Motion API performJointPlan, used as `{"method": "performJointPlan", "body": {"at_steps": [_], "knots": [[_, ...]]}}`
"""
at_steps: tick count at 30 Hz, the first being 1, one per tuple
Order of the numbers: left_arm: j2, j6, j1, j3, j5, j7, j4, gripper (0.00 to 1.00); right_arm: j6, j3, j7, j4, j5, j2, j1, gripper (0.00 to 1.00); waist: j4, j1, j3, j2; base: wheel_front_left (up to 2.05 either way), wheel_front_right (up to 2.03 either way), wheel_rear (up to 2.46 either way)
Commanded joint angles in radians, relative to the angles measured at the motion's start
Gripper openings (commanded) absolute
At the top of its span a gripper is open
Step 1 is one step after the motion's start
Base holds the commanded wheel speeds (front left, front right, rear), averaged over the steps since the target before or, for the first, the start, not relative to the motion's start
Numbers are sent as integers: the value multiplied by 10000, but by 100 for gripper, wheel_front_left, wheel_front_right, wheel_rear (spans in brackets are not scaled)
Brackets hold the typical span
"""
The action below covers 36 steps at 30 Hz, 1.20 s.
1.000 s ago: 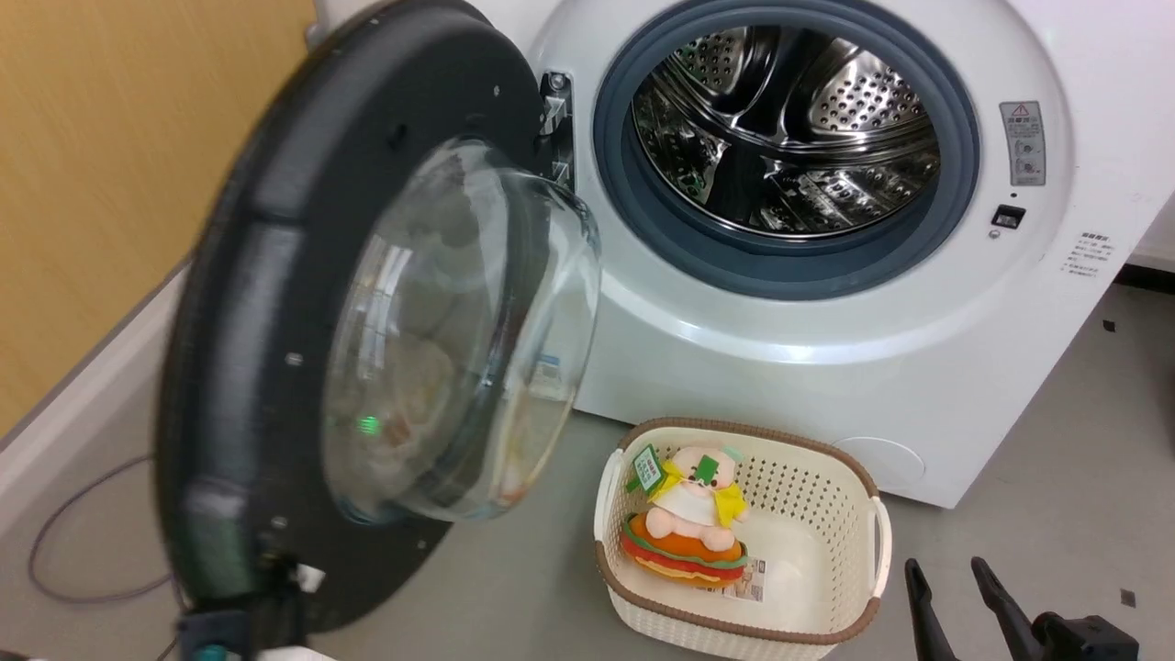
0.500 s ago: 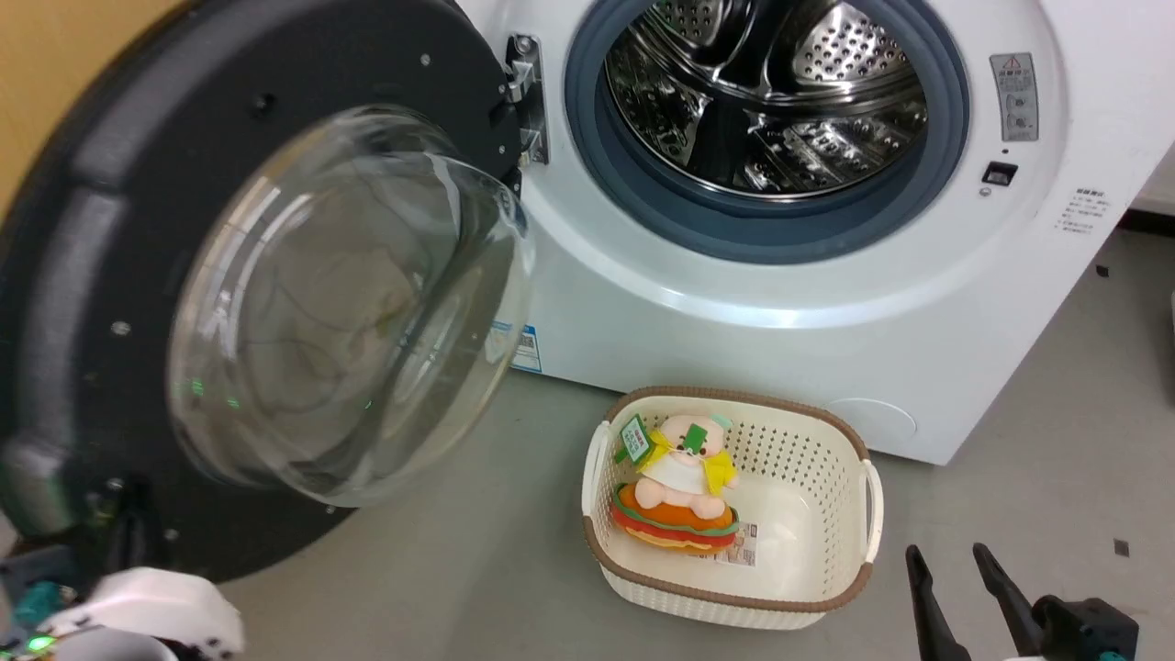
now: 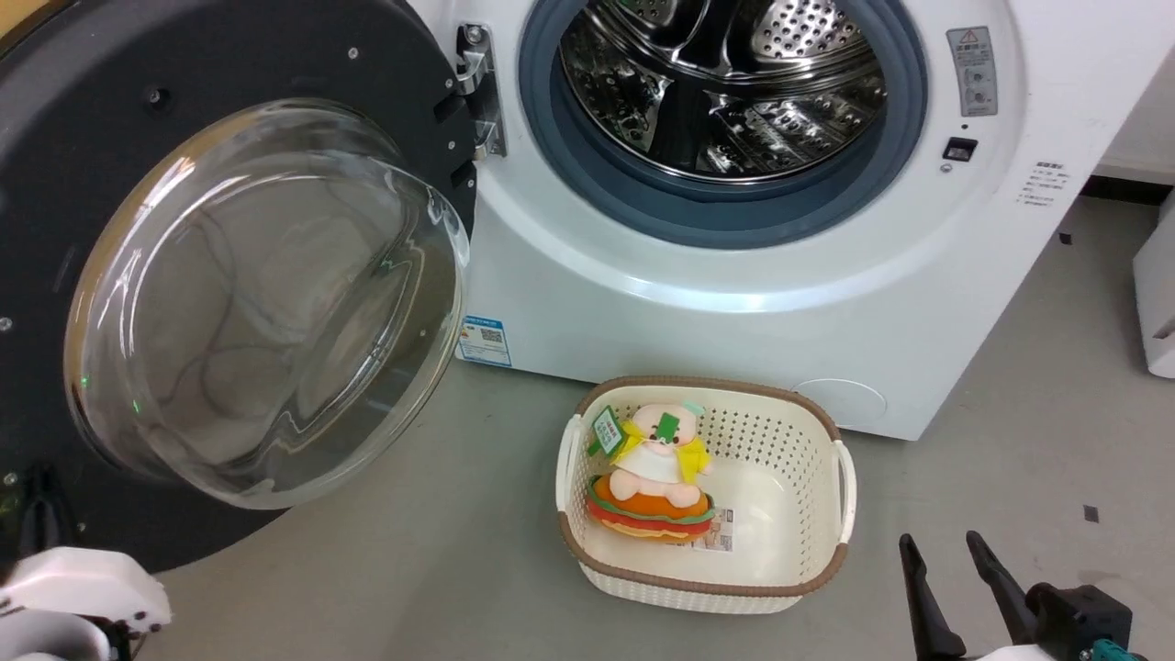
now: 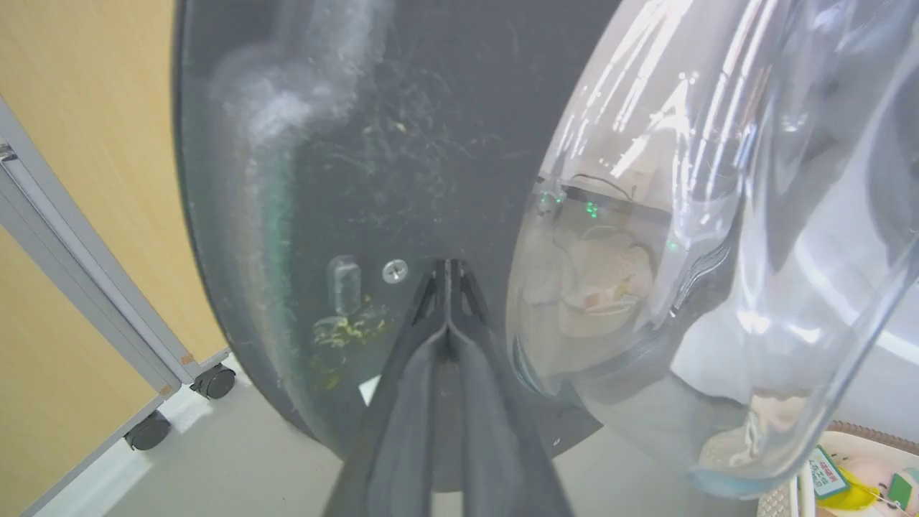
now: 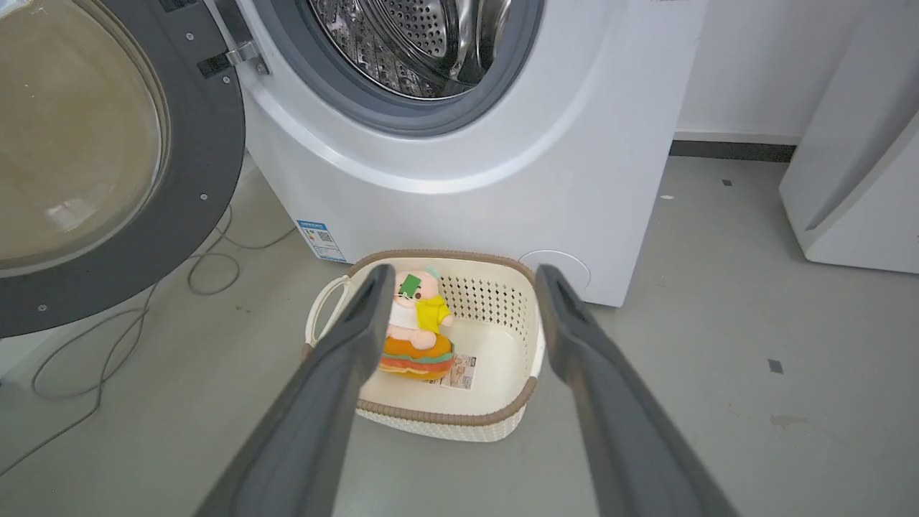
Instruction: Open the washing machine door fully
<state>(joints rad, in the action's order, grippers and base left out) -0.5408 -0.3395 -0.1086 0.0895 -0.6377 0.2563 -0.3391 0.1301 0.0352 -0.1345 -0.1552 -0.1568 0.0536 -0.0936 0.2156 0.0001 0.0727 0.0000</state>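
Left gripper (image 4: 446, 267): fingers pressed together, nothing between them, tips at the dark inner rim of the door (image 4: 337, 165), at 8 o'clock; contact unconfirmed. Right gripper (image 3: 950, 565): spread wide, empty. Door stands open at 9 o'clock of the drum (image 3: 725, 92), its left edge cut off.

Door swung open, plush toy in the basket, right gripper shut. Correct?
Not quite. The right gripper is open, not shut: the right wrist view shows its two fingers spread wide apart with nothing between them. The rest holds: the washing machine door is swung open and the plush toy lies in the basket.
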Motion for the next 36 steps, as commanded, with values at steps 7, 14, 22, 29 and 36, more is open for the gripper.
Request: {"method": "performJointPlan", "body": {"at_steps": [7, 14, 22, 29, 36], "knots": [[1060, -37, 1137, -285, 814, 53, 1234, 0, 6, -39, -239, -198, -171, -34, 50, 100, -214, -1, -288, 0, 0, 0, 0], [2030, 14, 2738, -110, 1407, 54, 2723, 51, 6, -157, -400, -410, -250, -34, -30, 100, -444, -1, -707, 0, 0, 0, 0], [2548, -77, 3628, 535, 2016, 54, 3890, 100, 6, -250, -690, -311, -178, -34, -149, 100, -551, -1, -998, 0, 0, 0, 0], [2478, 450, 2795, 1681, 2700, -154, 4061, 100, 6, -347, -783, -244, -95, -34, -176, 100, -685, -1, -1190, 0, 0, 0, 0], [2454, 1049, 1700, 2515, 3143, -360, 3277, 100, 6, -388, -635, 10, 438, -34, -258, 100, -1180, -1, -1390, 0, 0, 0, 0]]}}
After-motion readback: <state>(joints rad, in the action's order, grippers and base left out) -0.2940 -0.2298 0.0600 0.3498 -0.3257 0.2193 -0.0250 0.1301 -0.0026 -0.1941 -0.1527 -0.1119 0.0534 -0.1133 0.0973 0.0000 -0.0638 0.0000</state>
